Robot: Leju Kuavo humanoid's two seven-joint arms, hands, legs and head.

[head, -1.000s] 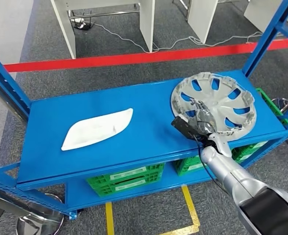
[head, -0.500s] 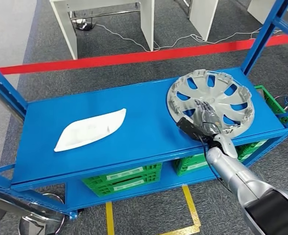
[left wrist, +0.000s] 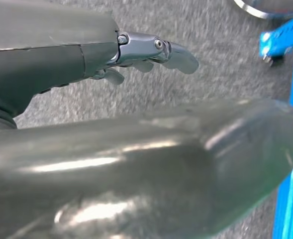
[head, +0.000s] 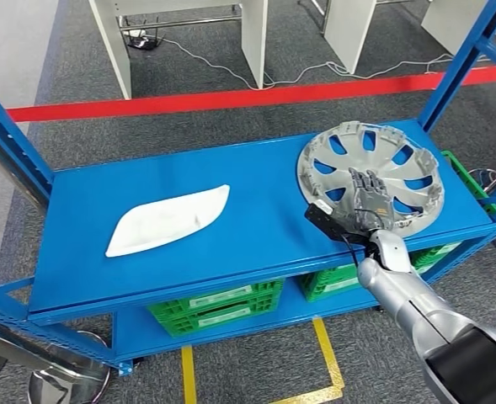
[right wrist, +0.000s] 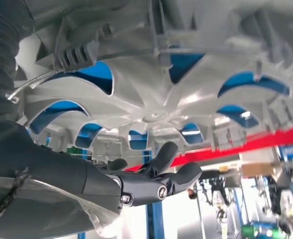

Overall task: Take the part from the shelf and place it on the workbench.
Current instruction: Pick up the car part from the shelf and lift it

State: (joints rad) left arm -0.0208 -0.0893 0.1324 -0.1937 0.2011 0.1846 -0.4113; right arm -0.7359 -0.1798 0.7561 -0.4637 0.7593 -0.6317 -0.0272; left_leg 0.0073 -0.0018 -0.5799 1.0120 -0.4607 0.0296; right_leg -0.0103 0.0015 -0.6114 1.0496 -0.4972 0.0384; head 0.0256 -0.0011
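At left-centre of the head view a white curved panel (head: 168, 221) lies on the blue shelf (head: 258, 219). Right of centre the silver wheel cover (head: 391, 162) rests on the shelf — the right hand (head: 367, 204) spread flat over it, grasping nothing. The left hand (left wrist: 152, 50) hangs released above grey carpet.

High head view over shelf (head: 168, 202) (wrist cameras close, low)

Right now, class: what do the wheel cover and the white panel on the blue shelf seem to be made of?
Wheel cover: probably moulded plastic with silver paint; the right wrist view shows pale ribs and clips on its inner face.
White panel: likely plastic, thin, curved and matte white.
Shelf: apparently sheet metal, glossy blue coating.
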